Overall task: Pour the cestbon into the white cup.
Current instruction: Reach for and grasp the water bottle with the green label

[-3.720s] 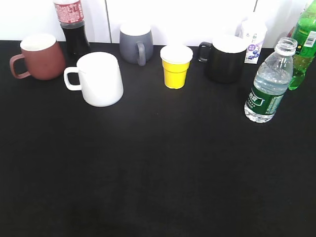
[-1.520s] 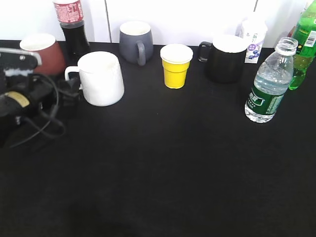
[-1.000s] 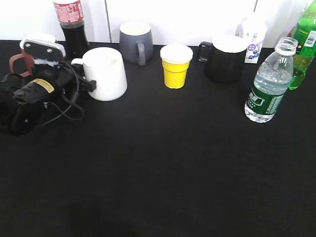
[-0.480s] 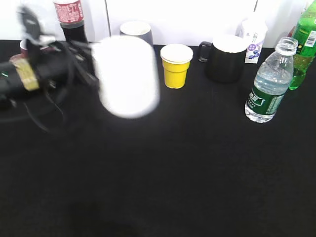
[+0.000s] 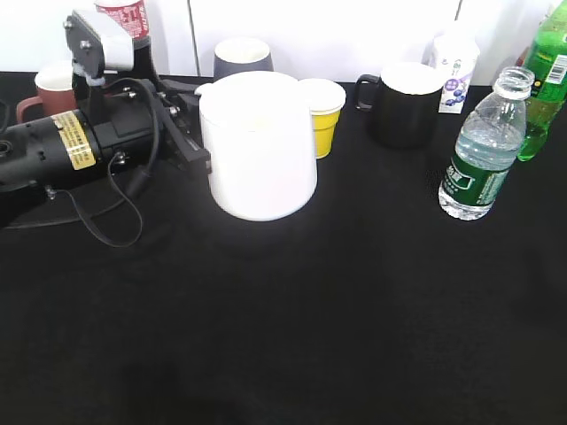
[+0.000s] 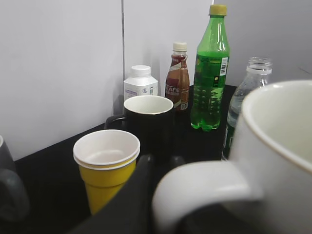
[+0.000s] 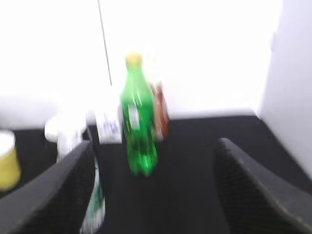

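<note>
My left gripper is shut on the loop handle of the white cup. It holds the cup upright left of centre, in front of the yellow cup, seemingly raised off the table. In the left wrist view the cup and its handle fill the lower right, between the jaws of that gripper. The cestbon stands uncapped and upright at the right. It also shows behind the cup's rim. My right gripper is open and empty, in a blurred view, with the cestbon by its left finger.
A yellow cup, a black mug, a grey mug and a red-brown mug stand along the back. A green soda bottle and a small white bottle stand behind the cestbon. The cola bottle is at the back left.
My left arm came in from the left, shut on the white cup's handle and carried the cup right and forward. The cestbon has not moved.
</note>
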`<state>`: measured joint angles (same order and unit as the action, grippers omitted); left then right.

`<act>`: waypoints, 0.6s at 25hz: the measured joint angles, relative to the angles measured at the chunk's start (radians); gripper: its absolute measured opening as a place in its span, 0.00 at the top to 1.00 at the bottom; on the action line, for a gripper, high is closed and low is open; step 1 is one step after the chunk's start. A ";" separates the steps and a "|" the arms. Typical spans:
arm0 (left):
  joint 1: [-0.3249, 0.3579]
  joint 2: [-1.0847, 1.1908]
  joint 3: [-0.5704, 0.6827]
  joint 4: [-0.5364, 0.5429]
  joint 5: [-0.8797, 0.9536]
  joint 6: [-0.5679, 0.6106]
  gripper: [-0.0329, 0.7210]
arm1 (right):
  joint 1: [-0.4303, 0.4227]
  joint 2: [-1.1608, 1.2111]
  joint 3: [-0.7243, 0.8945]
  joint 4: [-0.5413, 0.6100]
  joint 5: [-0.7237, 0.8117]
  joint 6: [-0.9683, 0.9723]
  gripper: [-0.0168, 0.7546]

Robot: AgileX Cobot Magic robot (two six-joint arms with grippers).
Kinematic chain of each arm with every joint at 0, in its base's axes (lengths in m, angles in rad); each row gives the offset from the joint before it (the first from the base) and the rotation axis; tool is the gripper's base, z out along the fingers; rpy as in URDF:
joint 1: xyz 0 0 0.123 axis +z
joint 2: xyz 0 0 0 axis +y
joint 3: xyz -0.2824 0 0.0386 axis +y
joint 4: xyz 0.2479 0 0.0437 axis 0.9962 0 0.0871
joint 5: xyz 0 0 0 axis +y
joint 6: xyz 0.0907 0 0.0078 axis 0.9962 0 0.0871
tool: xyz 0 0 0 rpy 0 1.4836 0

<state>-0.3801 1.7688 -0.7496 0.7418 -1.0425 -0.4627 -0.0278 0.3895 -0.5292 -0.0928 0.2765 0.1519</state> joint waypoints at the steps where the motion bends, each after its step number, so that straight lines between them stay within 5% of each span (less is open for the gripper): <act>1: 0.000 0.000 0.000 0.000 0.000 0.000 0.87 | 0.000 0.094 0.019 0.000 -0.131 0.000 0.23; 6: 0.000 0.000 0.000 0.001 0.000 0.000 0.87 | 0.000 0.533 0.133 -0.004 -0.556 0.013 0.23; 9: 0.000 0.000 0.000 0.002 0.000 0.000 0.87 | 0.000 0.722 0.136 -0.029 -0.611 0.036 0.23; 15: 0.000 0.000 0.000 0.002 0.000 0.000 0.87 | 0.000 0.820 0.137 -0.338 -0.638 0.255 0.17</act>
<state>-0.3801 1.7688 -0.7496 0.7437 -1.0425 -0.4627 -0.0278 1.2093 -0.3926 -0.4311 -0.3620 0.4073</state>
